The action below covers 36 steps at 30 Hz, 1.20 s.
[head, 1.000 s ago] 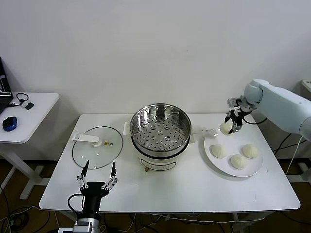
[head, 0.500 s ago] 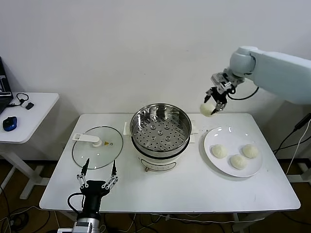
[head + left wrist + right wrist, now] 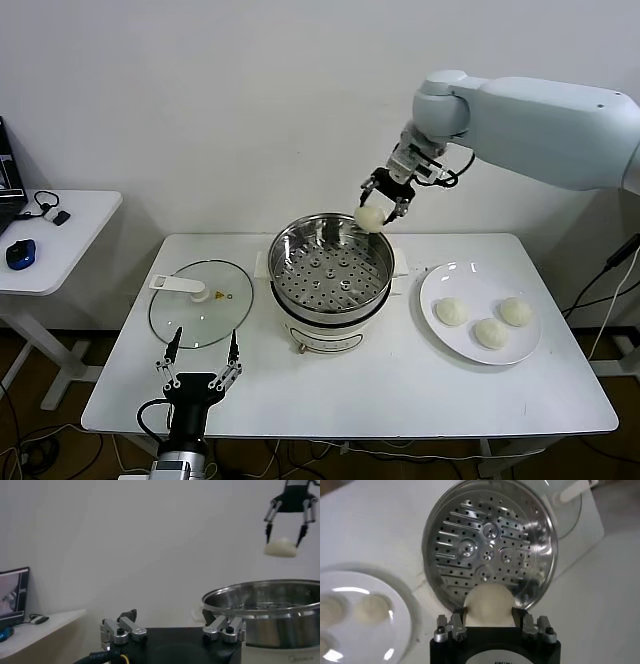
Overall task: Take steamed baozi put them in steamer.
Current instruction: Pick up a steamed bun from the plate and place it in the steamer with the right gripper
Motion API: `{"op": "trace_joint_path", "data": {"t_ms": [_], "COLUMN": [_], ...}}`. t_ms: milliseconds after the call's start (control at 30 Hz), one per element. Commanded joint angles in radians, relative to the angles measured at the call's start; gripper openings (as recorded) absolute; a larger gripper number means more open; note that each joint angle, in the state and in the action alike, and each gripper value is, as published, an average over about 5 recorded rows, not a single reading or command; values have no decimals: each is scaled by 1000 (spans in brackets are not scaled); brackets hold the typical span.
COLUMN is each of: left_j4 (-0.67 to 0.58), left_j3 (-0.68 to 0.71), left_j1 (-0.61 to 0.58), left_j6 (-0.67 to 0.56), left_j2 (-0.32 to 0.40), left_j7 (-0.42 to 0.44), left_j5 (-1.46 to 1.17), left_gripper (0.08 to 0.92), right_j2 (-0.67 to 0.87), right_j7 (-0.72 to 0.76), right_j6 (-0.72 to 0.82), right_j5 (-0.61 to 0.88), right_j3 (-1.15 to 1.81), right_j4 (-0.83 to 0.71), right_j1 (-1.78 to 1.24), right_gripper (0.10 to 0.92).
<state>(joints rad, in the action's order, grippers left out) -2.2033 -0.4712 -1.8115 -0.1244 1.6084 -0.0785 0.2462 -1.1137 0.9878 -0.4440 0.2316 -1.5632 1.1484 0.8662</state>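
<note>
My right gripper (image 3: 382,207) is shut on a cream-white baozi (image 3: 371,217) and holds it in the air above the back right rim of the steamer (image 3: 330,268). The right wrist view shows that baozi (image 3: 488,606) between the jaws, over the near edge of the steamer's perforated tray (image 3: 487,555), which holds nothing. Three more baozi (image 3: 451,311) (image 3: 489,332) (image 3: 516,311) lie on the white plate (image 3: 440,285) to the right of the steamer. My left gripper (image 3: 201,361) is open and idle, high above the table's front left.
A flat glass lid (image 3: 200,303) with a white handle lies left of the steamer. A side table (image 3: 50,240) with a blue mouse stands at far left. The left wrist view shows the steamer (image 3: 272,610) and the right gripper's baozi (image 3: 281,547) above it.
My right gripper has carried the baozi up from the plate and leftward to above the steamer's rim. The left arm has not moved.
</note>
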Motion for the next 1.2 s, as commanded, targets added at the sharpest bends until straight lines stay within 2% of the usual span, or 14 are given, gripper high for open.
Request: {"op": "trace_joint_path", "data": {"t_ms": [33, 233, 800, 1200], "left_j4": [-3, 2, 52, 62], "left_j3": [-5, -15, -35, -44], "left_j1": [0, 6, 56, 68], "left_j6": [-3, -3, 2, 1], "left_j2": [10, 13, 9, 3], "left_j7": [-2, -4, 0, 1], "left_j5": [2, -5, -37, -53], "left_gripper": [823, 823, 823, 823], "right_j2": [-158, -225, -347, -390], "right_j7": [-115, -145, -84, -59], "right_j6": [-281, -353, -427, -429], "right_j5": [-217, -284, -336, -366], "right_j3": [42, 75, 83, 104], "right_j4": [-128, -249, -504, -572], "right_j1": [-80, -180, -289, -323], "right_gripper": [622, 622, 627, 624]}}
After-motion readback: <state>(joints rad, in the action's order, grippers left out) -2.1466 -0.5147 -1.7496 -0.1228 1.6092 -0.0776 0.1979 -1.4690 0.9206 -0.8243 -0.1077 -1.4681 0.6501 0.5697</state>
